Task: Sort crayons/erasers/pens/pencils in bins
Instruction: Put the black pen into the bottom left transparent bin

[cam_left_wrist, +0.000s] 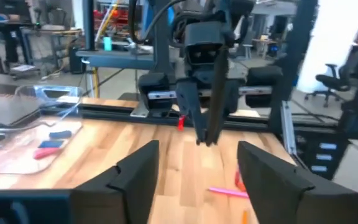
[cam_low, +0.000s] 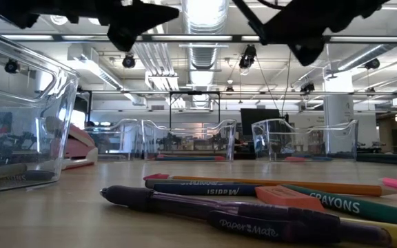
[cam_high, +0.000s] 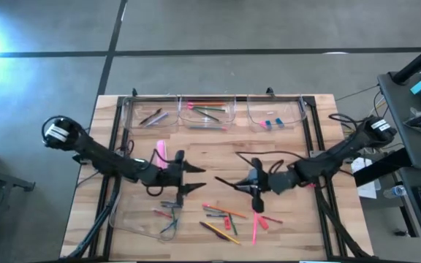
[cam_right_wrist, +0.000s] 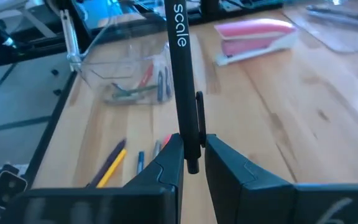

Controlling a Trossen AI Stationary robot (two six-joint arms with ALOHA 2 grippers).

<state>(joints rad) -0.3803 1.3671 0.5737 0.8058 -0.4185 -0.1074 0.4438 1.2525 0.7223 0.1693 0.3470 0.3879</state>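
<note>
Right gripper (cam_right_wrist: 192, 163) is sitting mid-table, raised off the wood, fingers clamped on a black pen (cam_right_wrist: 183, 74). The pen is standing up between the fingers, white lettering along its barrel.

Left gripper (cam_high: 193, 179) is hovering left of centre, facing the right one across a gap. Its fingers are spread apart and carrying nothing.

3 bins are lining the far edge:
- far left bin (cam_high: 152, 113) is holding dark sticks
- far middle bin (cam_high: 209, 112) is holding pencils in pink, green and dark tones
- far right bin (cam_high: 278, 111) is holding small blue and red erasers (cam_high: 270, 123)

A 4th bin (cam_high: 134, 218) is sitting at the near left, with several crayons (cam_high: 170, 206) inside.

A pink stapler (cam_high: 161, 154) is lying just beside the left arm.

Loose sticks (cam_high: 229, 219) are lying scattered on the table (cam_high: 283, 234) near the front, under and in front of the right gripper: orange, yellow, pink, green and dark ones. The low view is showing a Paper Mate pen (cam_low: 212, 213) nearest the camera, and behind it a teal stick marked CRAYONS (cam_low: 336, 201).
</note>
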